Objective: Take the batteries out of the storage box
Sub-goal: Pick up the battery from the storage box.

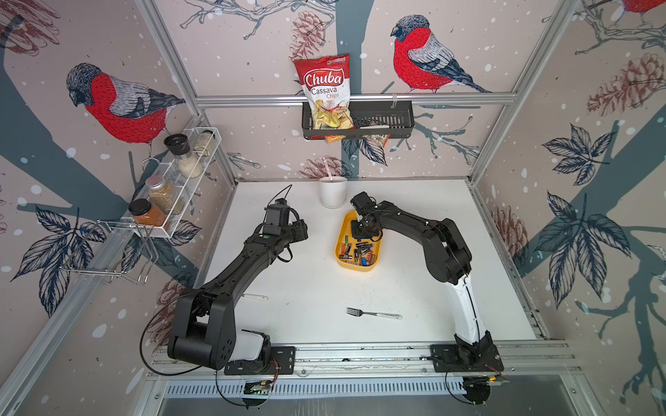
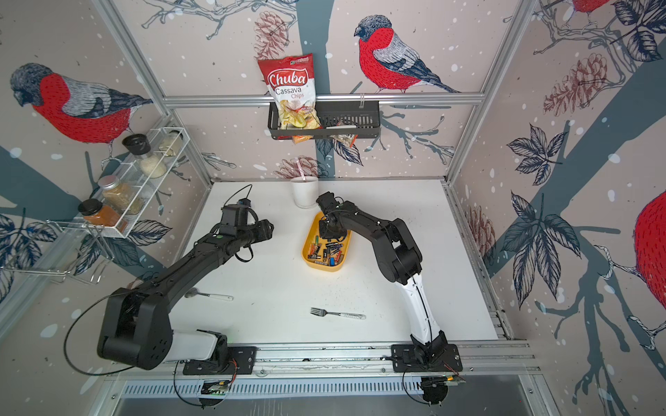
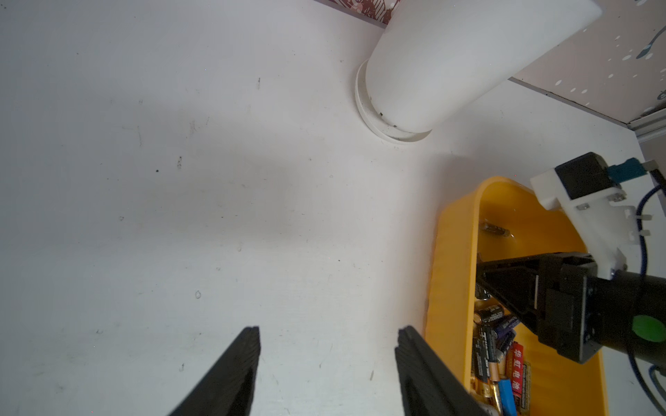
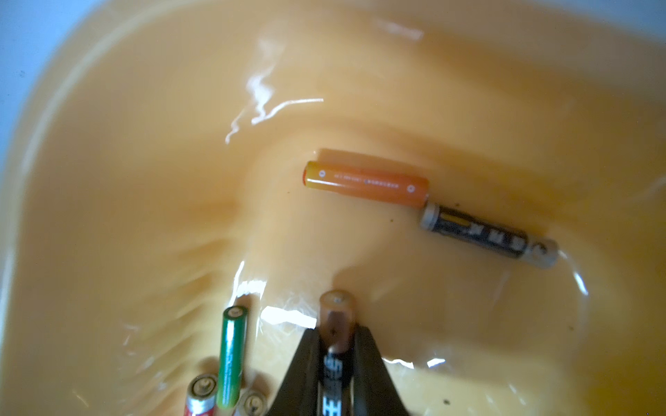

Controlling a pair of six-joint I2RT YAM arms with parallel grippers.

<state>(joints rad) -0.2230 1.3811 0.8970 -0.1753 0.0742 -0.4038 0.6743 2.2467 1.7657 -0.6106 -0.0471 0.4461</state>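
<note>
Right gripper is clamped across a copper-top battery in the far half of the yellow storage box, so it shouldn't roll free when lifted. Left gripper hangs open over the table, left of the box.

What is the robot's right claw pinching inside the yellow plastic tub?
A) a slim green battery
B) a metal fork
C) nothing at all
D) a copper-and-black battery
D: the right wrist view shows the right gripper shut on a copper-and-black battery over the floor of the yellow plastic tub.
</note>
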